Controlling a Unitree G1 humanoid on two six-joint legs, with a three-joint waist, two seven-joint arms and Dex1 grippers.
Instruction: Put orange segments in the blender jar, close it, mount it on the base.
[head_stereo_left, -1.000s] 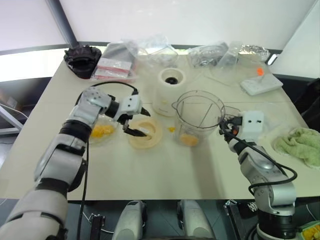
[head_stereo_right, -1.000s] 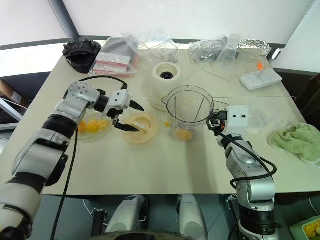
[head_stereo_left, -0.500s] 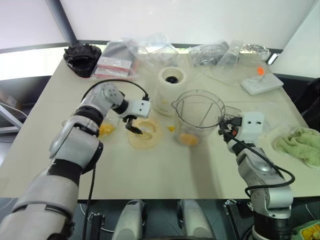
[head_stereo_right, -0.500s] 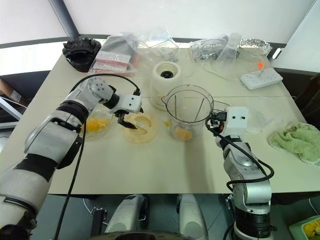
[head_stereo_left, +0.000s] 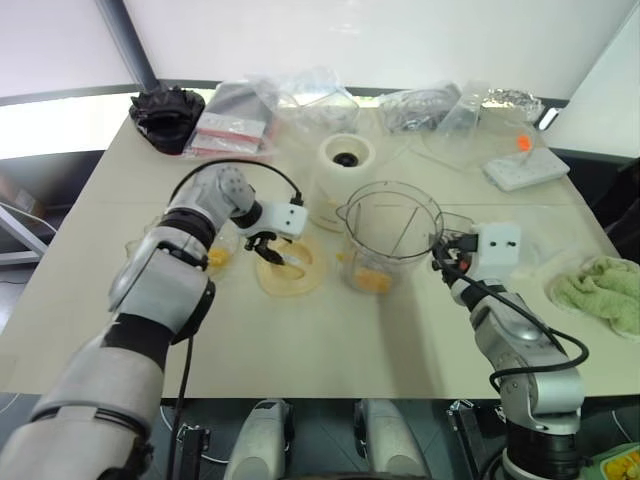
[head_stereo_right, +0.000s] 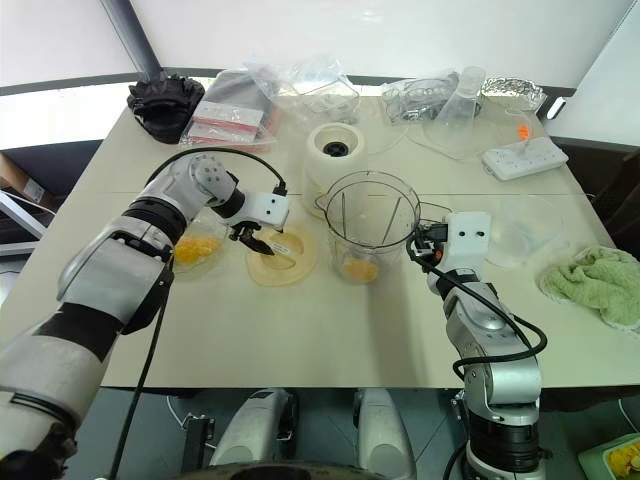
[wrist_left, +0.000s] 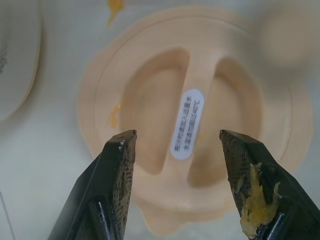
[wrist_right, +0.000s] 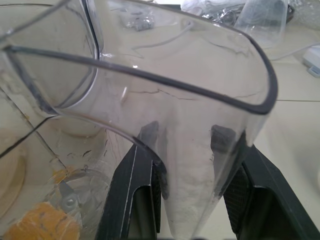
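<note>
Cream tabletop, cluttered along the far edge; landmark for these notes is the blender jar (head_stereo_left: 391, 232), standing open-topped near the table's middle.

Far left of the jar: shallow clear bowl (head_stereo_right: 193, 250) with spare orange segments (head_stereo_right: 196, 246) in it.

Just left of the jar: flat round cream lid (head_stereo_left: 289, 266), lying flat, grip ridge facing up. Left gripper (wrist_left: 177, 142) hangs directly over it, pointed steeply down, fingers spread and straddling the ridge, not yet touching. Orange pulp is smeared on one finger pad (wrist_left: 252, 197).

Behind the jar, slightly left: the base (head_stereo_left: 341, 178), dark socket up, nothing mounted.

Inside the jar: a few orange segments at the bottom beside the blade.

Right of the jar: right gripper (wrist_right: 192, 182) pinches the jar's handle, steadying it.

Far right: green cloth (head_stereo_left: 603, 287).

Risks, as I judge them:
- Wet pulp on the pad may let the ridge slip when the left fingers close.
- Off-centre closing could tip or skate the lid toward the jar.
- Right grip on smooth plastic looks shallow; pressing the lid on may twist the jar out of it.
- A stray bit of fruit lies between lid and jar; could foul the rim seal.
</note>
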